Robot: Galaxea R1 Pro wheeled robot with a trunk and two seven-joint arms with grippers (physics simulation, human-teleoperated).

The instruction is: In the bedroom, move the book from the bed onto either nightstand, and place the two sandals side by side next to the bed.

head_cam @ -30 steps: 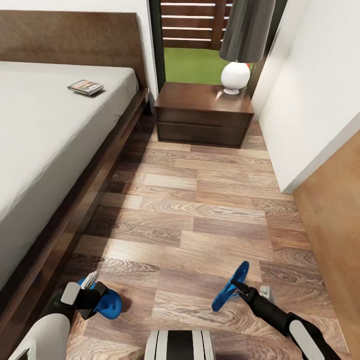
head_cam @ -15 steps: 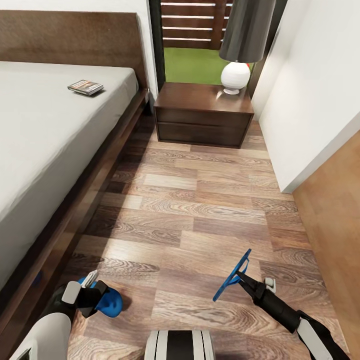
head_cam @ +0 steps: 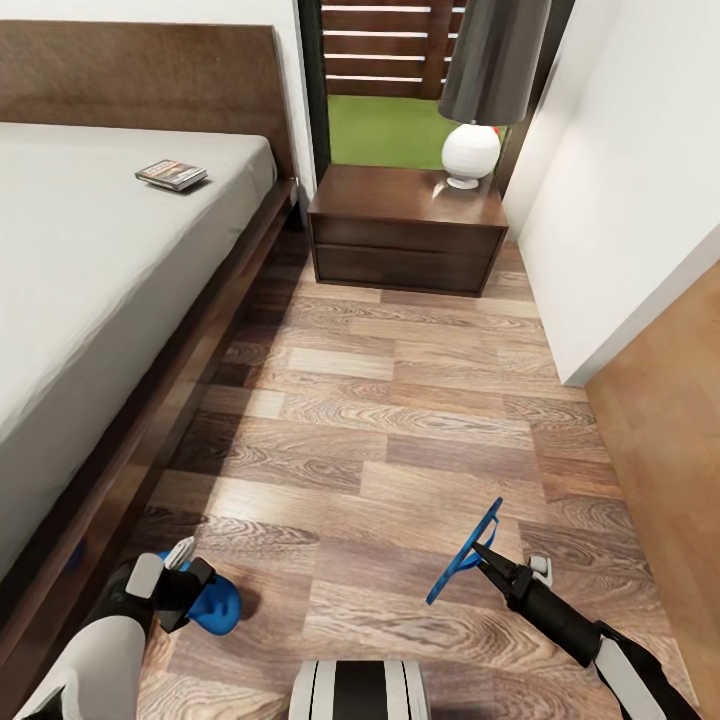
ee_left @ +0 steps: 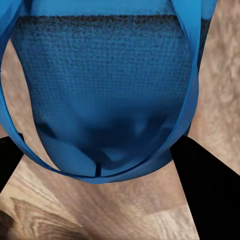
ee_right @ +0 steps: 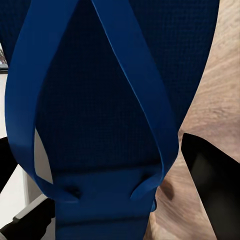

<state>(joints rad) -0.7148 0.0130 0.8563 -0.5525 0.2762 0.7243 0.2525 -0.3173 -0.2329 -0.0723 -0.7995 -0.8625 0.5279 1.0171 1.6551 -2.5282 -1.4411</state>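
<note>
Beside the dark-framed bed (head_cam: 120,420), each gripper is clenched on a bright blue flip-flop sandal — left gripper (head_cam: 185,590) low by the frame, right gripper (head_cam: 485,557) holding its sandal (head_cam: 465,565) edge-up. Light, floppy foam, I judge — pinched by the thin straps, not the sole's edge.

wood-plank floor (head_cam: 400,420) in mixed brown tones runs from the foreground to a dark-framed window (head_cam: 400,70). outside the window: green grass and a slatted wooden fence. a table lamp (head_cam: 480,100), white round base with dark grey shade, stands before the window. white walls (head_cam: 620,180) flank the window; a light-brown wooden panel (head_cam: 670,420) adjoins the white wall corner.
</note>
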